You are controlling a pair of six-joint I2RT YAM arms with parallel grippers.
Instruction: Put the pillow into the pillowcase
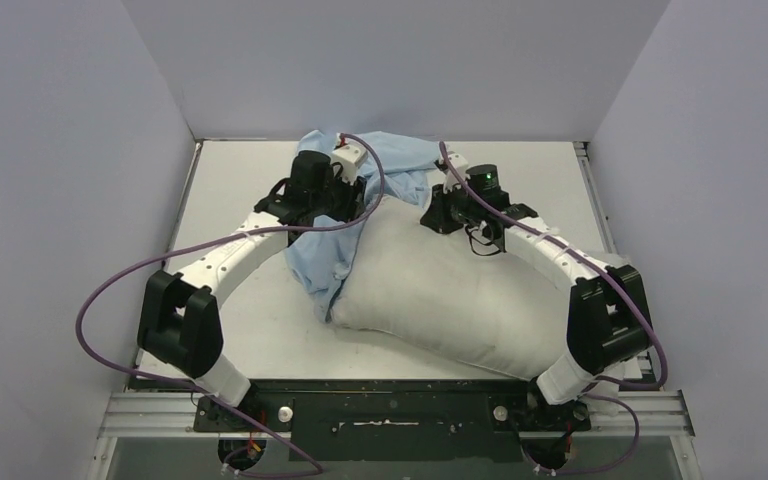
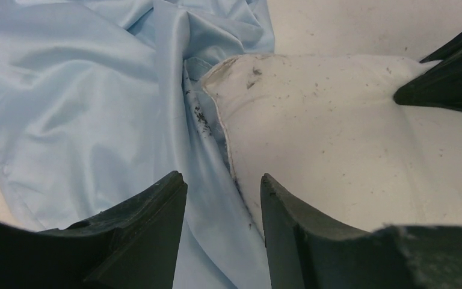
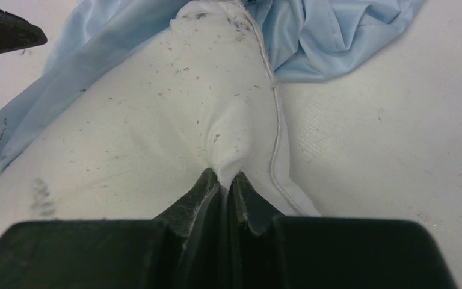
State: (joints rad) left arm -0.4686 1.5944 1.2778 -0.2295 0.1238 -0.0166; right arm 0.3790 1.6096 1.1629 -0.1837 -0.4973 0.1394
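The off-white pillow (image 1: 450, 290) lies slantwise across the table's middle, its far corner against the light blue pillowcase (image 1: 325, 250), which is bunched at the far centre and under the pillow's left side. My right gripper (image 3: 224, 178) is shut on a pinch of the pillow's fabric (image 3: 156, 120) near its far right seam; it also shows from above (image 1: 452, 212). My left gripper (image 2: 222, 183) is open, its jaws straddling the line where the pillowcase (image 2: 84, 102) meets the pillow's edge (image 2: 337, 138). It holds nothing. From above it sits at the far left (image 1: 345, 190).
The white table (image 1: 250, 330) is walled by grey panels on the left, the far side and the right. A purple cable loops off each arm. The right gripper's dark finger shows at the right edge of the left wrist view (image 2: 451, 78).
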